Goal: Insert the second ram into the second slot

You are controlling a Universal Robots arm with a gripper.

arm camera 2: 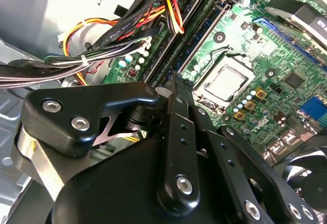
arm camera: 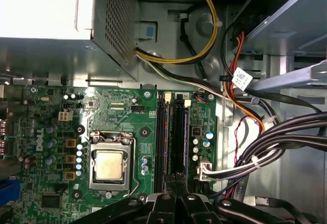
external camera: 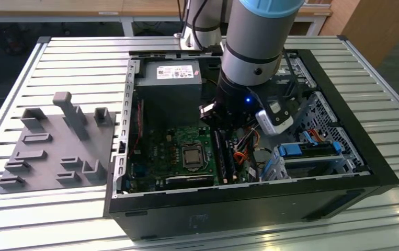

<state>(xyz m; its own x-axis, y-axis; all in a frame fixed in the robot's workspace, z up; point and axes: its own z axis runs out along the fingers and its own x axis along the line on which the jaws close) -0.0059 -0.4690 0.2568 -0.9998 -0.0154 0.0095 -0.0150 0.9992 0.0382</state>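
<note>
the pincer point(arm camera: 176, 180) hangs low inside the open computer case point(external camera: 366, 157), directly over the memory slots point(arm camera: 172, 132) beside the processor socket point(arm camera: 110, 165), lined up with their length, presumably for a straight downward push. its fingers point(arm camera 2: 176, 101) look drawn narrow together. the second ram seems already seated in a slot beside the socket, though i cannot tell for certain.

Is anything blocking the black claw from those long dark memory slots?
Nothing visible does. The black gripper sits right over one end of the long dark memory slots, and the bundled black cables lie off to one side.
</note>
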